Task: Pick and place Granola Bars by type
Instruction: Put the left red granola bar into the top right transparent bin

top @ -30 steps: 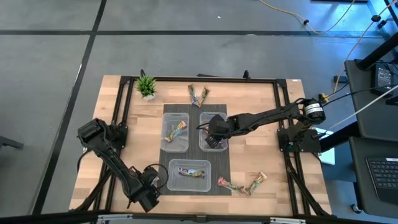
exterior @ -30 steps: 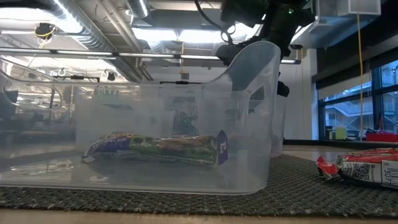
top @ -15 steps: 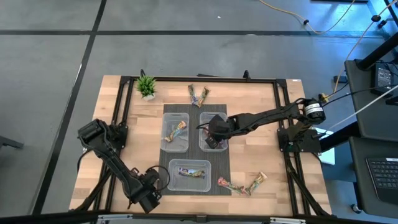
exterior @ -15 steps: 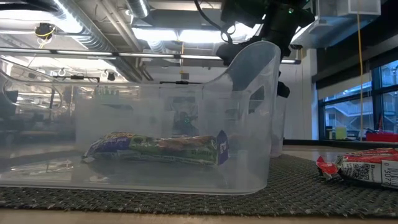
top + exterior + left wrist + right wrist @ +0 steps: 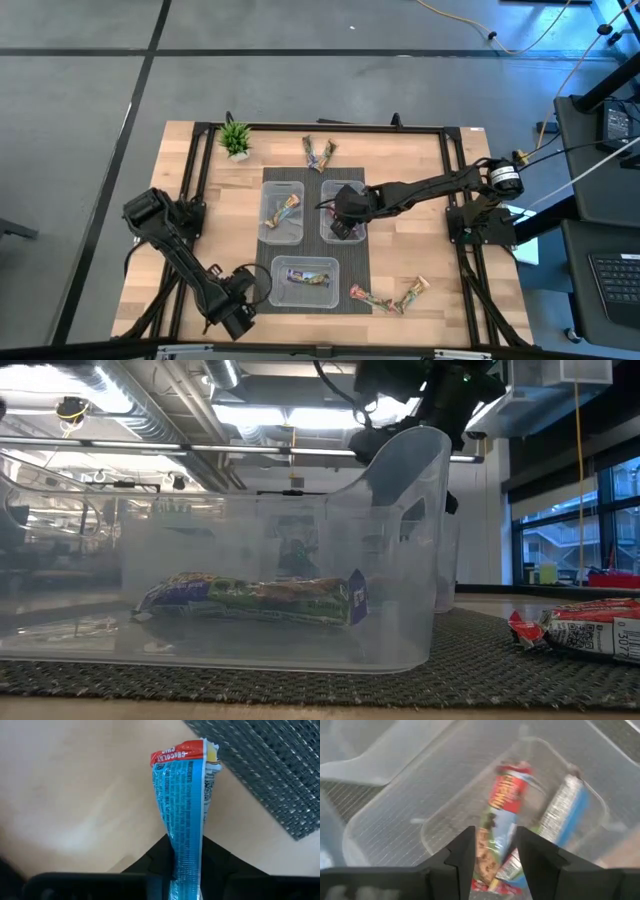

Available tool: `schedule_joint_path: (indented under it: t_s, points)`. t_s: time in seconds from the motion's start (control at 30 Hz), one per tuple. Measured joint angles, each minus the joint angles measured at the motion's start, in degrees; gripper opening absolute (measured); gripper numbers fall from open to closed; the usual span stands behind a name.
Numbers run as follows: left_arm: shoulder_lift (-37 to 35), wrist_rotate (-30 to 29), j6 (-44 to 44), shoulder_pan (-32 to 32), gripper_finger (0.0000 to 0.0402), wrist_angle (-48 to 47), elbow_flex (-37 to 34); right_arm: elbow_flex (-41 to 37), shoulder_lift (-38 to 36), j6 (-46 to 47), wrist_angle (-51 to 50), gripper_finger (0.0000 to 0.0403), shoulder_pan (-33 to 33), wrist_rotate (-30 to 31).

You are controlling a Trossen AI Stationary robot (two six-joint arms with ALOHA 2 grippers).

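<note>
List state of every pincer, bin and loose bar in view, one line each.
Left pincer: shut on blue bar, above bare wood near the mat edge.
Right pincer: over the right bin, a red-blue bar below its fingers, grip open and empty.
Left bin: holds one bar.
Front bin: holds one purple-wrapped bar, lying flat.
Far pair of bars: loose on wood.
Near-right bars: loose, unsorted.

Your right claw (image 5: 343, 226) has stayed over the right-hand clear bin (image 5: 328, 237), its dark shape sitting at the same place behind the near bin's wall in the low view. Your left claw (image 5: 243, 304), at the counter's front-left, has barely drifted; its elbow has shifted slightly outward.
</note>
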Motion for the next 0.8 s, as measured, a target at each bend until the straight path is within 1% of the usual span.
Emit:
schedule_joint_path:
  t_s: [0.1,0.2,0.27,0.37,0.5,0.57,0.67,0.73,0.8]
  points:
    - [-3.5,-2.2,0.0,-0.3,0.0065,-3.7,0.0,0.0,0.0,-6.4,3.9,0.0146,0.8,-3.1]
    - [-8.8,-7.4,0.0,-0.3,0.0062,-5.9,0.0,0.0,0.0,-10.1,8.1,0.0146,2.0,-3.9]
    - [-12.4,-13.7,0.0,-0.3,0.006,-6.5,0.0,1.0,0.0,-12.7,8.9,0.0145,2.6,-4.0]
    - [-18.3,-25.7,2.9,-0.3,0.0059,-6.0,0.0,3.6,0.0,-17.2,10.1,0.0146,3.9,-4.0]
    - [-24.5,-41.1,10.9,-0.3,0.0059,-3.4,0.0,8.2,0.0,-22.9,11.3,0.0145,6.2,-3.8]
    - [-26.8,-47.8,15.5,-0.3,0.0059,-0.8,0.0,10.1,-0.1,-25.0,14.1,0.0146,7.4,-3.8]
    - [-28.8,-56.5,23.2,-0.2,0.0059,5.3,0.0,11.9,-0.1,-28.1,20.4,0.0146,9.2,-3.7]
    - [-29.1,-60.6,29.2,-0.2,0.0058,10.6,0.0,12.3,-0.1,-31.1,27.3,0.0145,10.4,-3.6]
    - [-29.1,-62.2,36.2,-0.2,0.0058,16.3,0.0,12.3,-0.1,-32.7,32.4,0.0145,11.4,-3.6]
